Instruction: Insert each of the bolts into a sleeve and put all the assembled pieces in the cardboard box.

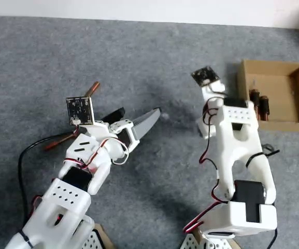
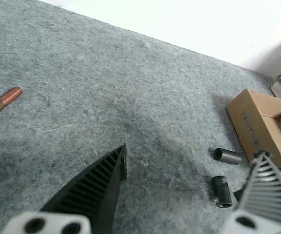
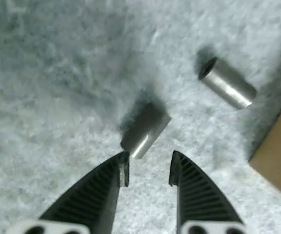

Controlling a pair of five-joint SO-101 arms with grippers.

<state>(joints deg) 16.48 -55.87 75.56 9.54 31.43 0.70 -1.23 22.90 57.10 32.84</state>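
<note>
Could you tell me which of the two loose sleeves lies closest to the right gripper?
The sleeve just ahead of the open right gripper; the other sleeve lies farther off, nearer the cardboard box.

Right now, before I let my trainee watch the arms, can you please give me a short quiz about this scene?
1. True or false: the jaws of the right arm are shut on a sleeve.
2. How many loose sleeves lie on the carpet near the cardboard box? A one, B two, C four.
3. Fill in: the copper bolts lie beside the ___ arm.
Key: 1 false, the jaws are open; 2 B; 3 left.
</note>
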